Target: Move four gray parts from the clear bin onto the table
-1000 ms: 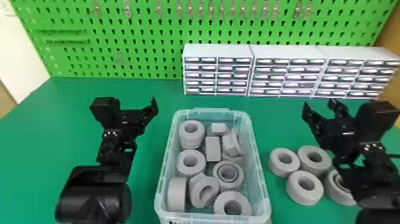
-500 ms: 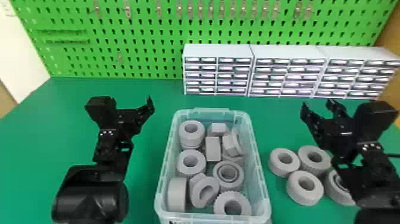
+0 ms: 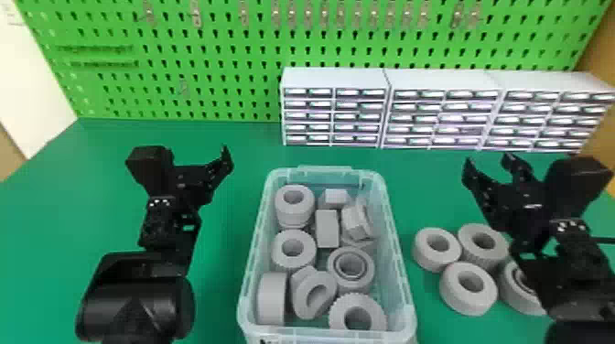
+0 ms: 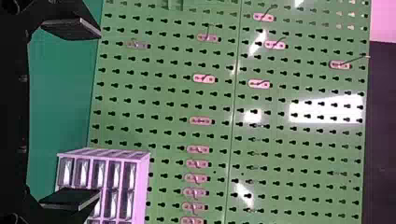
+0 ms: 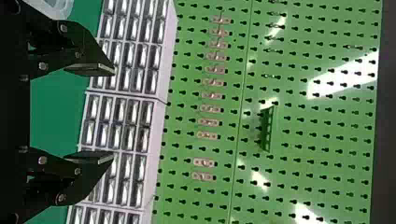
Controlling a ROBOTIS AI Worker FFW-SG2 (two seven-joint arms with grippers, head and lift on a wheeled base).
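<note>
Gray parts (image 3: 326, 228) sat in the clear bin (image 3: 325, 171), six o'clock.
Gray rings (image 3: 463, 303) lay at four; left gripper (image 3: 222, 167), nine, and right gripper (image 3: 488, 165), three, had jaws apart; green tabletop (image 3: 219, 283) ran to its ten-o'clock edge, drawer cabinets (image 3: 334, 78) at two, pegboard (image 3: 229, 75) behind.

Left gripper (image 3: 223, 163): and it's sliding left, bit by bit, across both steps | its gap to the bin (image 3: 326, 170): opening up | its tip: creeping a touch far or up, can't call which | right gripper (image 3: 488, 164): just a slight nudge left since the first look, far smaller
</note>
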